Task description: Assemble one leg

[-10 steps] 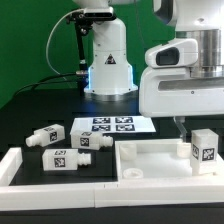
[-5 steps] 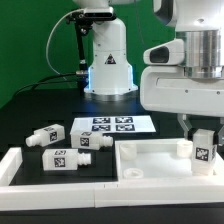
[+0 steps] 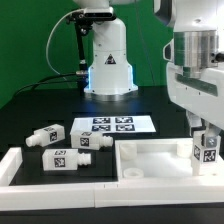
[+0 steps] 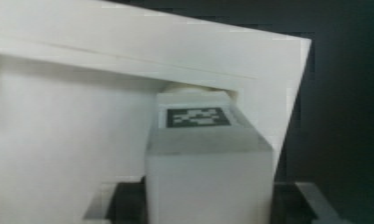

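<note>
A white leg (image 3: 207,152) with a marker tag stands upright at the right end of the large white panel (image 3: 150,160). My gripper (image 3: 205,142) is down over it with a finger on each side. In the wrist view the leg (image 4: 210,150) fills the space between my jaws, its tag facing the camera, and my gripper (image 4: 210,205) straddles it. Each finger presses against the leg. The panel's rim (image 4: 95,90) lies behind it. Three more legs (image 3: 44,137) (image 3: 60,159) (image 3: 83,142) lie on the table at the exterior view's left.
The marker board (image 3: 112,125) lies flat behind the panel. The arm's base (image 3: 108,65) stands at the back. A low white rim (image 3: 12,165) runs along the exterior view's left front.
My gripper has closed further around the upright leg. The leg has turned in place, and the other parts have not moved.
</note>
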